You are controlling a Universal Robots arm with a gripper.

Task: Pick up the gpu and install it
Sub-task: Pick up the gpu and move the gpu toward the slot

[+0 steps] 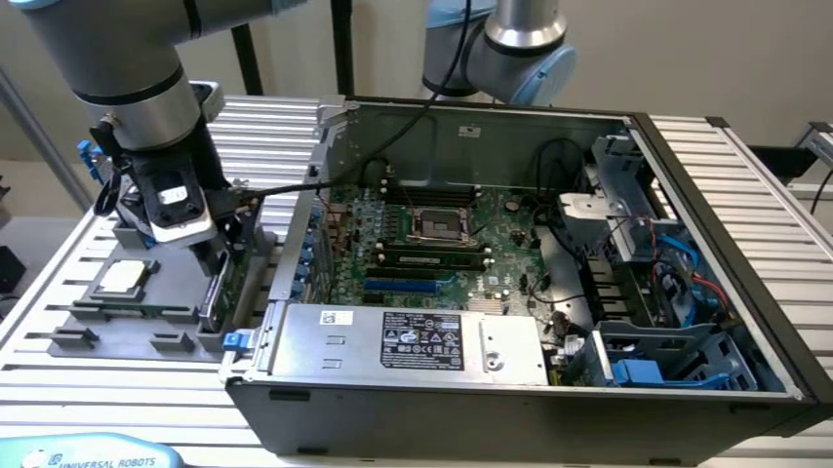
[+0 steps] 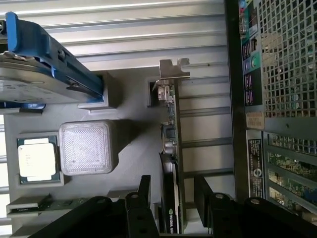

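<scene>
We have the black two-finger gripper (image 2: 174, 194) jaws open, astride the thin green-backed gpu (image 2: 171, 126), stood edgewise in its grey holder (image 2: 134, 148) for pinching.

The exterior view stands off the arm (image 1: 131, 78), high and in front of the open case (image 1: 521, 409). It looks down at a slant into the case, onto the motherboard (image 1: 430, 234), and across the slatted tabletop (image 1: 117, 390). It is far enough off to take in the whole case, the grey tray (image 1: 78, 341) at the exterior view's left and the arm above that tray. The wrist view rides on the arm and looks straight down past the tool (image 2: 173, 186) onto the tray from close by. Both views share the tray with the CPU (image 1: 124, 276), the gpu (image 2: 171, 148) standing on edge, and the case's wall next to it.
</scene>
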